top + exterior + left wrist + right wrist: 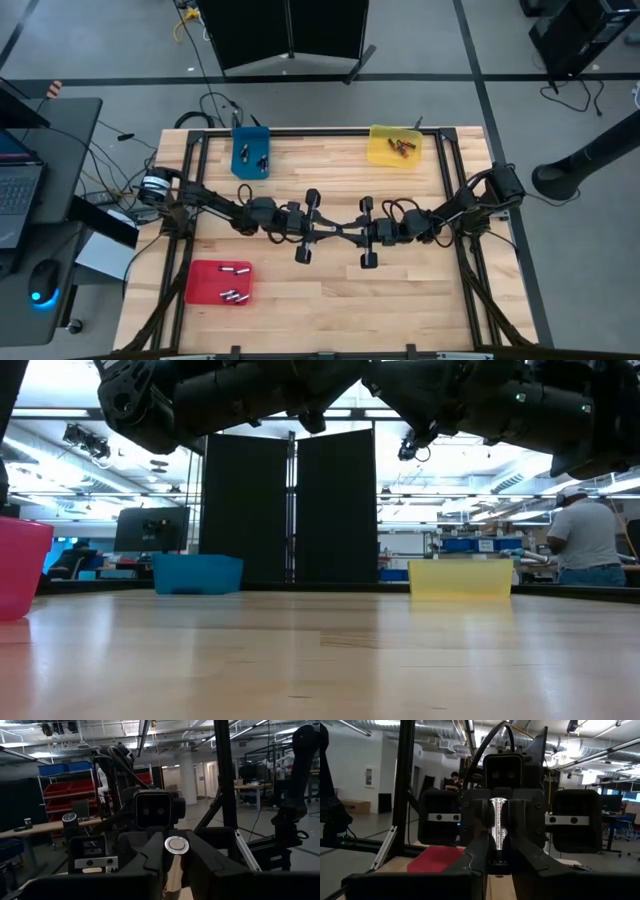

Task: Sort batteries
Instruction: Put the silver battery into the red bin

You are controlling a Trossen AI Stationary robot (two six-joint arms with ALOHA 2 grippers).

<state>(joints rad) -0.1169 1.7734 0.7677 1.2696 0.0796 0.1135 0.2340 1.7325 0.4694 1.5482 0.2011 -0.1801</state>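
Wood surface (330,290) carries three trays: red tray (205,285) near the front left with silvery batteries (234,294), blue tray (250,153) at back left with a few dark ones, yellow tray (394,147) at back right with brownish ones. Both arms meet over the middle, raised off the wood. Left tool (172,865) and right tool (498,862) face each other, each clamped on one shared silvery battery (498,827) held between them.
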